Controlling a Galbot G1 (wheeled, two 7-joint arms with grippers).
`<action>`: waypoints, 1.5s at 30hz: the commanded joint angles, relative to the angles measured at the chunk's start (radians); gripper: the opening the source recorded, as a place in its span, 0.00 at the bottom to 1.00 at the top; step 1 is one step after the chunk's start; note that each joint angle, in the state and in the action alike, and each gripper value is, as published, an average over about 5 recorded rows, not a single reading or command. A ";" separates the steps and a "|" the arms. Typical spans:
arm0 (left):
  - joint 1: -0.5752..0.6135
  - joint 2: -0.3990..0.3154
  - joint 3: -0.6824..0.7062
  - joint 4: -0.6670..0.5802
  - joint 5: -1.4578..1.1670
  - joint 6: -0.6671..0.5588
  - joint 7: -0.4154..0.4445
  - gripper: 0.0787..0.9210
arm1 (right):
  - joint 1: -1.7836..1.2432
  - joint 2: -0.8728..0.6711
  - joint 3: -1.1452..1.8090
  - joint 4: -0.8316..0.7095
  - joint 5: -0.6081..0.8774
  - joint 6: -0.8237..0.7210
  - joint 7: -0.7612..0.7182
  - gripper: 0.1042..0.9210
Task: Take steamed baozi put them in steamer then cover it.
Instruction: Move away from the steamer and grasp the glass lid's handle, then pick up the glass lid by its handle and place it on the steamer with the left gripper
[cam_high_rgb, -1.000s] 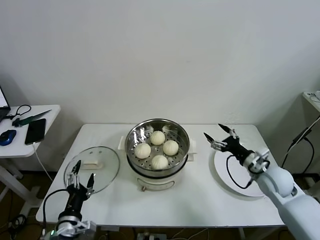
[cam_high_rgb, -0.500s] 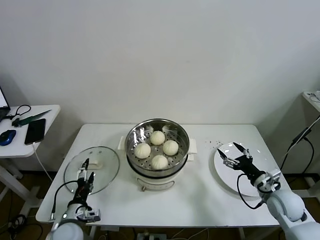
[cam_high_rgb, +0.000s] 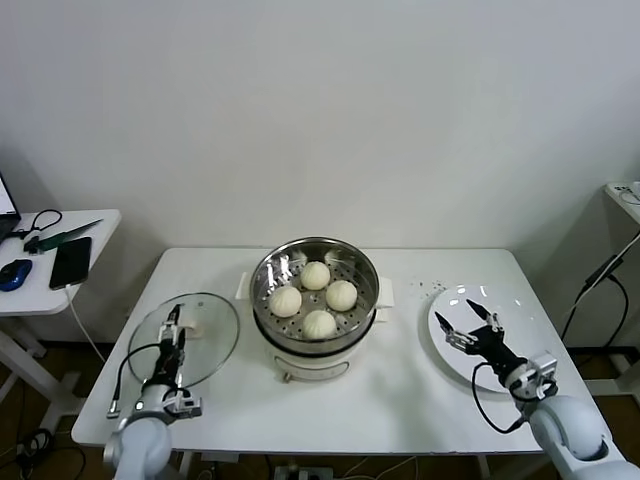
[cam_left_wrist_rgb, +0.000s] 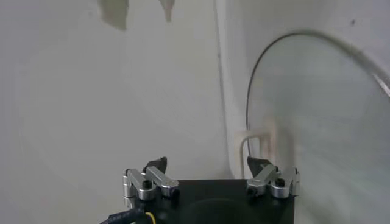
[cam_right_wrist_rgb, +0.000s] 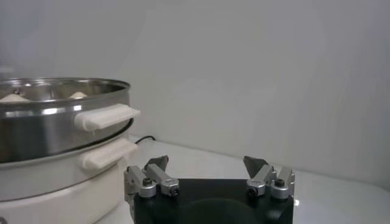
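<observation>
The steamer (cam_high_rgb: 315, 262) stands mid-table, a shiny steel basket on a cream pot base, holding several steamed baozi (cam_high_rgb: 316, 275). In the right wrist view the steamer (cam_right_wrist_rgb: 55, 115) fills one side, and baozi tops (cam_right_wrist_rgb: 76, 95) peek over its rim. The cover (cam_high_rgb: 205, 350), a clear glass lid with a white handle (cam_high_rgb: 193, 325), lies flat on the table left of the steamer. My left gripper (cam_high_rgb: 175, 325) hangs open over the cover beside its handle. Seen from the left wrist, the left gripper (cam_left_wrist_rgb: 207, 164) is empty, with the cover (cam_left_wrist_rgb: 317, 122) ahead. My right gripper (cam_high_rgb: 465, 320) is open and empty.
A flat white plate (cam_high_rgb: 520, 320) lies at the table's right, under my right gripper (cam_right_wrist_rgb: 206, 161). A side table (cam_high_rgb: 40, 290) at far left carries a phone, a mouse and cables. The wall stands close behind the table.
My right gripper has drawn back from beside the steamer and dropped over the white plate. My left gripper has moved forward over the cover toward its handle. Both stay open.
</observation>
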 joint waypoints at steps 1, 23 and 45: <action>-0.107 0.011 0.001 0.143 0.048 -0.001 -0.039 0.88 | -0.011 0.015 0.005 -0.011 -0.019 0.007 -0.003 0.88; -0.144 0.018 0.004 0.191 0.018 -0.012 -0.032 0.73 | 0.000 0.031 -0.017 -0.057 -0.084 0.043 -0.039 0.88; -0.065 0.060 0.012 0.042 -0.109 0.011 -0.001 0.08 | 0.001 0.044 -0.006 -0.094 -0.119 0.075 -0.068 0.88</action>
